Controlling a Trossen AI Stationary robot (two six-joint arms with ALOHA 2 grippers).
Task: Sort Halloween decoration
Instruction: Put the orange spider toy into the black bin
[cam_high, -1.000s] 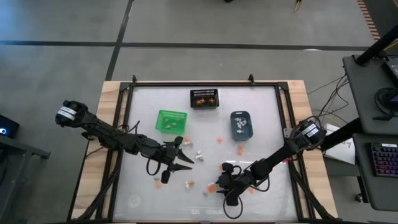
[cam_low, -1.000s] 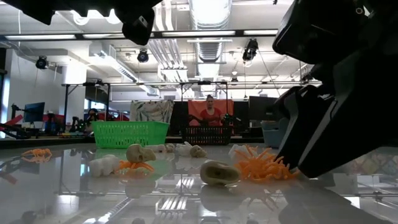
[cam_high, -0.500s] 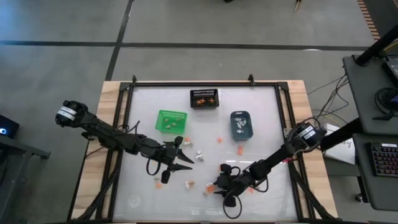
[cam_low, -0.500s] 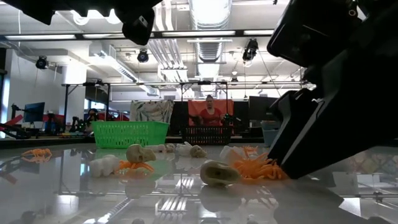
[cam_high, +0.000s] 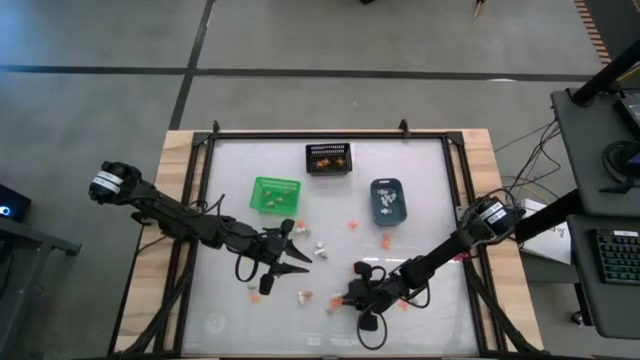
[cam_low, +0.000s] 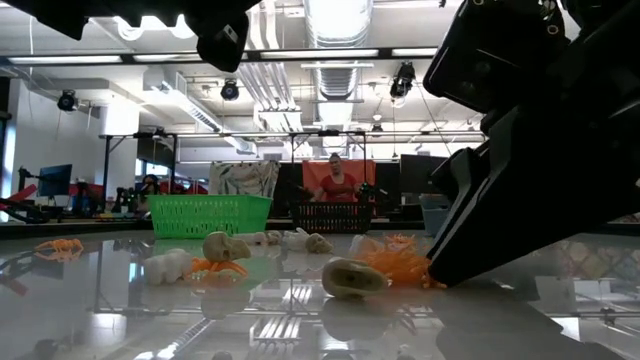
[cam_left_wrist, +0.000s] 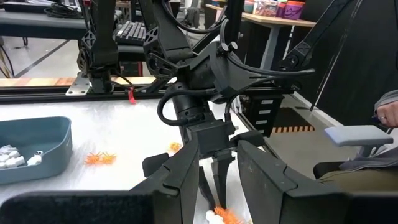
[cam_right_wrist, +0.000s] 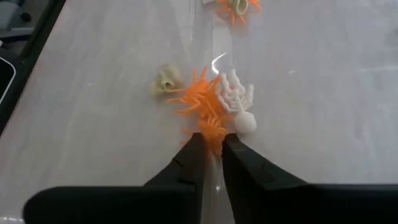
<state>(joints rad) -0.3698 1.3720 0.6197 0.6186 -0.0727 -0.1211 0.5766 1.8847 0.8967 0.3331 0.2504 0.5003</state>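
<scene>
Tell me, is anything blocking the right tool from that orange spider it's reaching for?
Nothing visible. The right tool is already closing on the orange spider. A white skeleton lies against it and a tan skull sits just beside.

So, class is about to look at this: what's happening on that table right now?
A two-armed robot is sorting tiny Halloween trinkets into bins. The right claw is down at the table's near side, its fingers pinched on an orange spider that lies beside a white skeleton and a tan skull. The left claw hangs open above the middle. The green bin, black mesh bin and blue-grey bin already hold some pieces.
</scene>
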